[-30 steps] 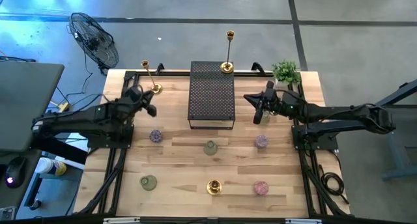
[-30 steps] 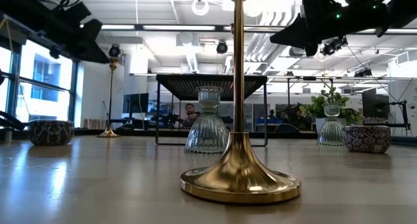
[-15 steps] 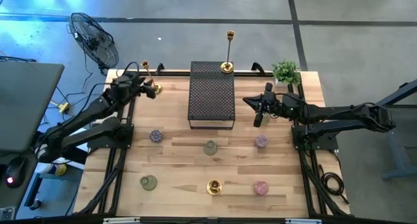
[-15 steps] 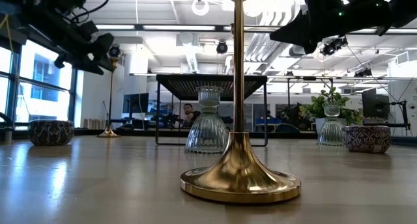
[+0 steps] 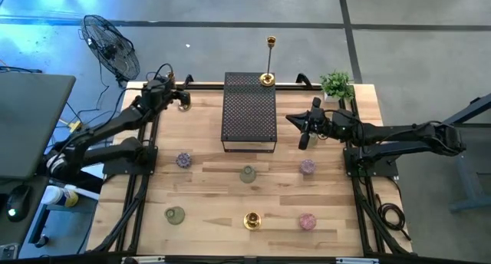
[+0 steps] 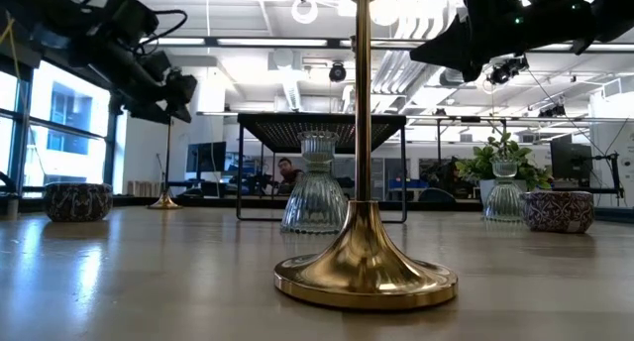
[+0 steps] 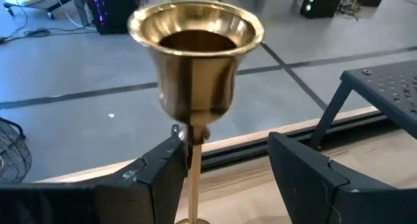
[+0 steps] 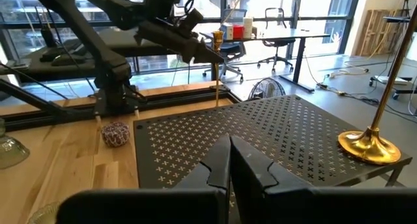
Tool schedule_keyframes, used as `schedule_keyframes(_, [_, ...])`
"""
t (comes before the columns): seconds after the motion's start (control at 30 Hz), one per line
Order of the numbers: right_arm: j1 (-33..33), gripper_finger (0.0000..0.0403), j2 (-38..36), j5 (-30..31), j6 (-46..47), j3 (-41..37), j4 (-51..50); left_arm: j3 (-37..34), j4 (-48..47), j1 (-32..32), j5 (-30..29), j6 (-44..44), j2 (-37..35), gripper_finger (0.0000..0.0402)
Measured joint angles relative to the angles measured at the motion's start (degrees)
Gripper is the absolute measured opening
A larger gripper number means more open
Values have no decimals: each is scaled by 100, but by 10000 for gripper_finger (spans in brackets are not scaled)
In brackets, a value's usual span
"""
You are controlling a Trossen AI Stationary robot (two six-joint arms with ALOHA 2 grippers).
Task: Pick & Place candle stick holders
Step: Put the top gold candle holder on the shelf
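A slim gold candlestick stands by its round base at the table's far left; its cup fills the left wrist view. My left gripper is open, level, with a finger on either side of the stem just under the cup; it also shows in the high view. A taller gold candlestick stands on the black mesh stand. A third one stands near the front edge. Several small glass cups, purple, green and pink, sit on the table. My right gripper is shut and empty, right of the stand. My left gripper's fingers come level from the table's near-left side and stand on either side of the stem under the cup. The stem lies close against one finger; I cannot tell whether it touches. The candlestick stands upright on the table.
The black mesh stand fills the far middle of the table. A small potted plant stands at the far right corner. A floor fan stands beyond the far left corner. More cups sit near the front.
My left gripper has gone toward the table's far edge, up to the far-left candlestick, and its fingers now stand around the stem. The candlestick has stayed upright in its place.
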Motion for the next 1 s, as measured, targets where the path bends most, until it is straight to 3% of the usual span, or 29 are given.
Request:
schedule_keyframes(0.17, [0, 1, 0, 0, 0, 0, -15, 0, 227, -2, -41, -58, 273, 206])
schedule_keyframes(0.27, [0, 1, 0, 2, 0, 0, -22, 0, 220, -2, -155, -59, 286, 184])
schedule_keyframes(0.63, [0, 1, 0, 0, 0, 0, -24, 46, 283, -3, -83, 401, 128, 14])
schedule_keyframes(0.83, [0, 1, 2, 21, 0, 4, -26, 918, -570, -227, 119, 649, -368, 24])
schedule_keyframes(1.0, [-1, 2, 2, 28, -11, 9, -26, 1875, -810, -460, 1119, 638, -432, 10])
